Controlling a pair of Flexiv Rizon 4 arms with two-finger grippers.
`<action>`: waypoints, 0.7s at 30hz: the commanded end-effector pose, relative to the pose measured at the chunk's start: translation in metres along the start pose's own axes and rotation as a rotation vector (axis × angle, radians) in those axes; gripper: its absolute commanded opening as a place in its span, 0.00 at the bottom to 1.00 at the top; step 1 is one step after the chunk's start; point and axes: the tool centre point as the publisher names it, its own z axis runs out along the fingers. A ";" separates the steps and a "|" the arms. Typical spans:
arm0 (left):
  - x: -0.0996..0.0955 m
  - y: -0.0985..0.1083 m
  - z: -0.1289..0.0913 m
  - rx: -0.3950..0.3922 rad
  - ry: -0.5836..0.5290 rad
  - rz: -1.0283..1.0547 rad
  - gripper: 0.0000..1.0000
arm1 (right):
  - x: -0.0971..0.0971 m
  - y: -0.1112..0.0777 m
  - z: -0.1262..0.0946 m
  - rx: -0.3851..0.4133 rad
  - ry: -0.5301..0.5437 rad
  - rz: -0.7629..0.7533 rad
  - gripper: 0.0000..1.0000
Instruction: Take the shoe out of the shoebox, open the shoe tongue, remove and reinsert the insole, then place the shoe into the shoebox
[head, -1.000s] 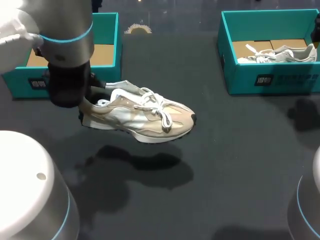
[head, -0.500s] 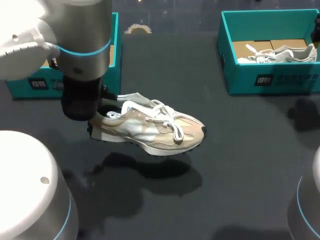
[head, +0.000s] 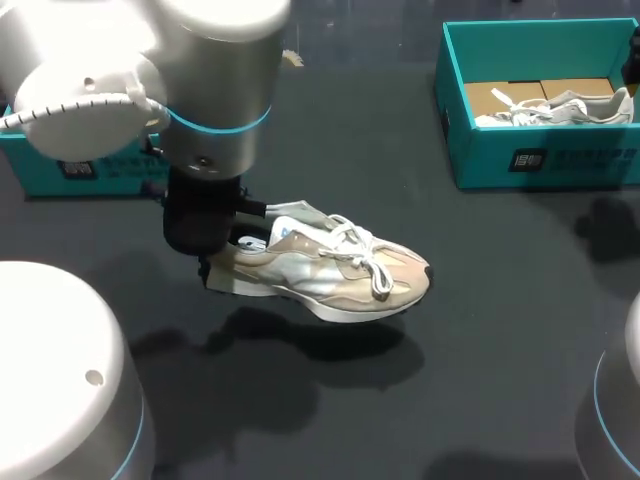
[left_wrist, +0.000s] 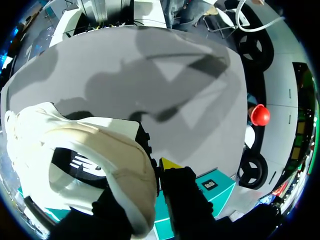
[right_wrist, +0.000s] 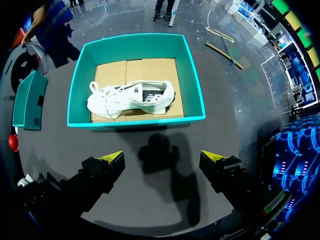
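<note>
We're holding the shoe (head: 330, 272) in the left gripper (left_wrist: 150, 175) by the heel. The jaws are clamping the heel collar, with one yellow-tipped finger (left_wrist: 169, 163) outside the back of the heel and the other apparently inside the opening. The shoe is hanging off the table (head: 480, 340) with its shadow lying apart beneath it, so it's airborne, not resting.

Its long axis is running from the heel at the gripper out to the toe. The toe is pointing toward our right side, the sole is down and roughly level, and the laces and tongue are facing up. That's the relation that matters: we're reading the next step as setting it down mid-table and opening the tongue, and the tongue end is lying on the right arm's side of the left gripper.

The right gripper (right_wrist: 162, 161) is hanging wide open and holding nothing, just in front of the right shoebox (right_wrist: 135, 121) and well apart from the shoe. It's the free arm, so it'll need to come toward the middle for the laces.

The left shoebox (head: 95, 165) is sitting behind the left arm, mostly hidden by it. The right shoebox is carrying a white shoe (right_wrist: 130, 97), not ours to touch. We're not seeing anything across the line from the right gripper to the toe.

Risk we're watching: it's a heel-only grip, so the toe could sag or swing on touchdown
</note>
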 end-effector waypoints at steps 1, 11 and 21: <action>-0.016 -0.001 0.018 0.047 0.013 -0.040 0.00 | 0.001 0.001 0.000 0.002 -0.002 0.001 1.00; -0.050 -0.010 0.061 0.057 0.018 -0.094 0.00 | 0.001 0.001 0.000 0.002 -0.002 0.001 1.00; -0.058 -0.011 0.070 0.019 0.004 -0.094 0.00 | 0.001 0.001 0.000 0.002 -0.002 0.001 1.00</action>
